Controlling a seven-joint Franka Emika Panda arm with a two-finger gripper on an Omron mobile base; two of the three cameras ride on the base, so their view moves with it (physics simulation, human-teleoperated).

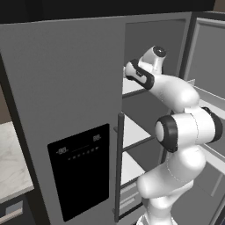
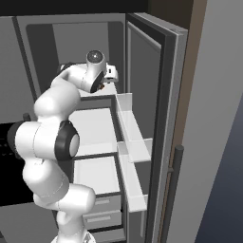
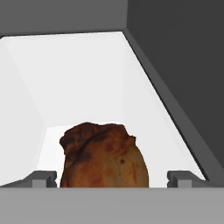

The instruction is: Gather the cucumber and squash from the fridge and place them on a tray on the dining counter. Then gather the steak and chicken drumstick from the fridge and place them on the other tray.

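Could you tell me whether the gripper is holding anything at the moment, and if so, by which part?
Nothing is held. The gripper is open, its fingertips standing apart on either side of the chicken drumstick on the white fridge shelf.

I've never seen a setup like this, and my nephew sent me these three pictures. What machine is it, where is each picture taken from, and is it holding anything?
It is a white robot arm reaching into an open grey fridge in a simulated kitchen. Two pictures come from cameras behind the arm, left and right. The third looks out from the hand itself. There a brown chicken drumstick lies on a white fridge shelf, between the two open fingertips. The jaws stand wide, so nothing is held yet.
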